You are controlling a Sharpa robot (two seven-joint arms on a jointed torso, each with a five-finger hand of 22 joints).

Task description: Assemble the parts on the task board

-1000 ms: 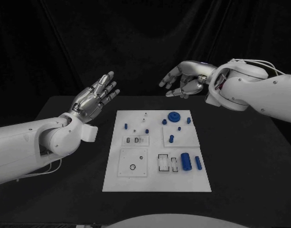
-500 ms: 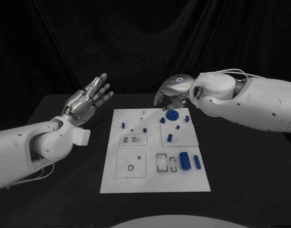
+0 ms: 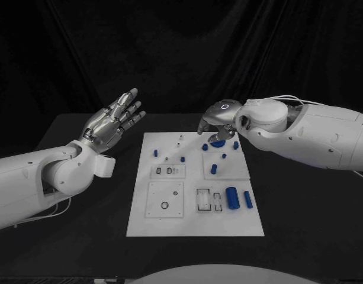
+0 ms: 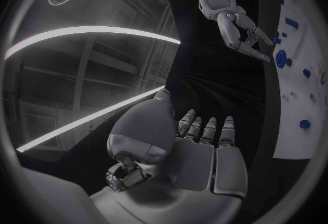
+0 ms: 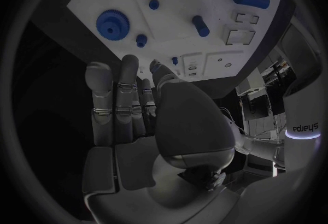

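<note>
The left hand (image 3: pixel 113 120) is raised with fingers spread, holding nothing, well to the left of the task board (image 3: pixel 196 219). The right hand (image 3: pixel 218 125) hangs with fingers apart, empty, just above the blue gear (image 3: pixel 218 143). One gear and one large cylinder (image 3: pixel 231 197) lie on the board.

The head camera looks down from above; both wrist cameras sit close behind their hands, apparently sharing the flat white task board (image 3: pixel 196 195) ahead.
</note>
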